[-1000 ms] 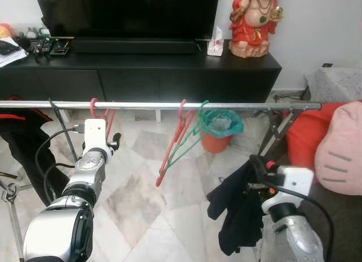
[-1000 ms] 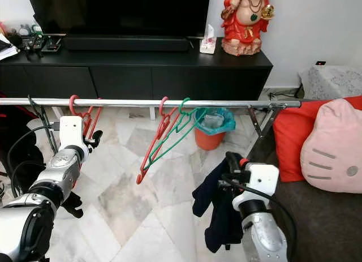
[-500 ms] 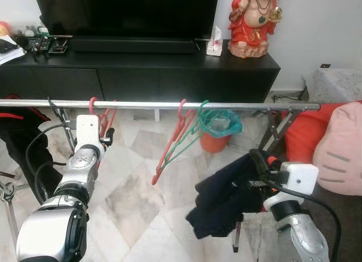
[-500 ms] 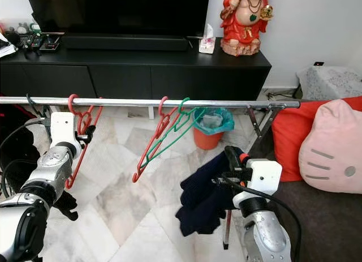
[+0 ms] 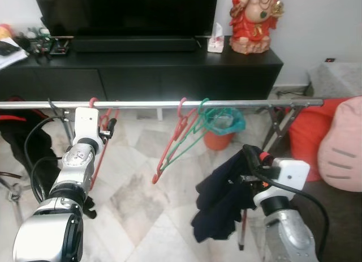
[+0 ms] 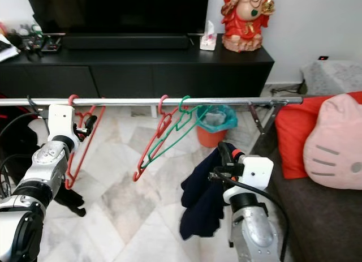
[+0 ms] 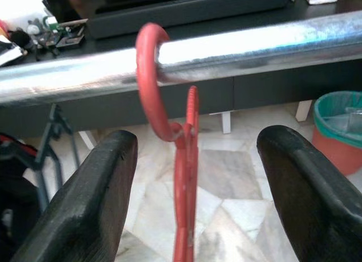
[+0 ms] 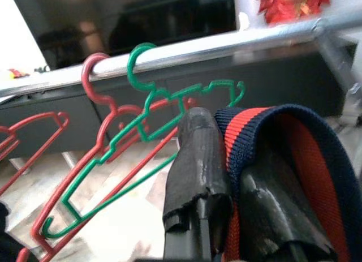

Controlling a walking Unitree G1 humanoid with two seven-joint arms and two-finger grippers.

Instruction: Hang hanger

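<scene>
A silver rail [image 5: 169, 104] runs across in front of me. At its left end a red hanger [image 7: 184, 160] is hooked over the rail and hangs down. My left gripper [image 5: 107, 126] is just below the rail, open, with its fingers [image 7: 96, 205] either side of the hanger's neck and not touching it. A second red hanger [image 5: 168, 154] and a green hanger [image 5: 198, 129] hang tilted at mid rail. Lower right, my right gripper [image 8: 232, 177] is shut on the red-striped collar of a dark navy garment [image 5: 220, 200], which dangles below the rail.
Behind the rail stand a black TV console [image 5: 169, 69] with a red statue [image 5: 254, 18]. An orange bin [image 5: 218, 138] sits on the marble floor. Red and pink cushions [image 5: 339, 154] lie at right. Dark clothes [image 5: 25, 143] hang at the rail's left end, and rack legs [image 5: 277, 132] at right.
The left red hanger still hangs from the rail by my left gripper. The garment in my right gripper swung out leftward and still hangs out that way.
</scene>
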